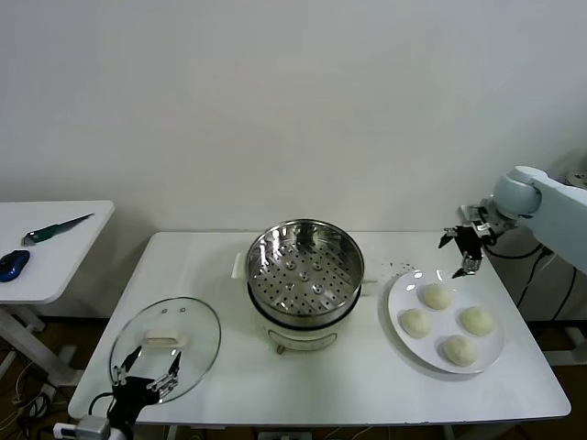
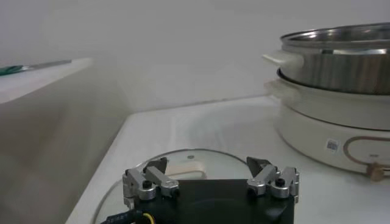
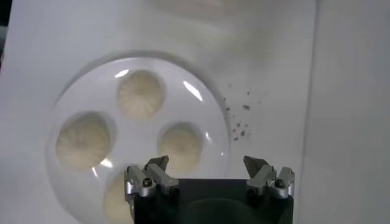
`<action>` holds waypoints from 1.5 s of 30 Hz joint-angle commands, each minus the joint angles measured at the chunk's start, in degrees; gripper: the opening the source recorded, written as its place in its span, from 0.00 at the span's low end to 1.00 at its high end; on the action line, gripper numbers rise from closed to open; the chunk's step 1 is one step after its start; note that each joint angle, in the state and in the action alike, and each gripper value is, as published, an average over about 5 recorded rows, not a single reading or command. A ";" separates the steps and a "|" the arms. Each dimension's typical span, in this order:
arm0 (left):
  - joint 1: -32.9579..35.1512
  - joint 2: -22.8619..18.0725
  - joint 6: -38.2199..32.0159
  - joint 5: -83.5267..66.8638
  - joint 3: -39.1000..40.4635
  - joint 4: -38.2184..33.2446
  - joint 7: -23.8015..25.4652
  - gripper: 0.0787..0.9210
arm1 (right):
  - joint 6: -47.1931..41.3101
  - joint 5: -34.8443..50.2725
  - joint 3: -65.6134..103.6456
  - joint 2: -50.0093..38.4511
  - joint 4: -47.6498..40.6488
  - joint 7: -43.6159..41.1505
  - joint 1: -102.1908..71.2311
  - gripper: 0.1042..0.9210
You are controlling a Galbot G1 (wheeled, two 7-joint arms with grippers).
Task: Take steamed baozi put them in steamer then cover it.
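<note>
Four cream-white baozi [image 1: 435, 296] lie on a flat white plate [image 1: 400, 295] at the table's right; they also show in the right wrist view [image 3: 141, 94]. My right gripper [image 1: 465, 245] is open and empty, in the air above the plate's far edge; it shows in its wrist view [image 3: 207, 163]. The steel steamer [image 1: 304, 266] stands uncovered and empty on its cream pot base at the table's middle, also seen in the left wrist view [image 2: 341, 55]. The glass cover [image 1: 166, 348] lies flat at the front left. My left gripper [image 1: 147, 376] is open, low over the cover's near edge [image 2: 207, 163].
A side table [image 1: 64, 247] at the left holds a green-handled knife [image 1: 55, 228] and a dark blue object [image 1: 13, 264]. Dark crumbs [image 1: 396, 267] lie on the table between the steamer and the plate. The wall stands close behind the table.
</note>
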 commanded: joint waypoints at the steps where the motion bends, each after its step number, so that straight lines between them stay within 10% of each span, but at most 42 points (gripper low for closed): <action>1: -0.17 -0.10 0.08 -0.02 -0.05 0.09 0.01 0.88 | 0.64 -1.96 -1.45 4.58 -7.65 -2.66 -3.36 0.88; 20: -0.81 -0.17 0.12 0.40 -0.11 1.75 -0.07 0.88 | 2.88 -10.03 16.27 10.11 -19.39 -0.19 -17.52 0.88; 45: -1.22 0.03 -0.07 0.18 -0.27 1.80 -0.37 0.88 | 5.80 -6.77 13.70 8.14 -11.39 3.31 -12.66 0.70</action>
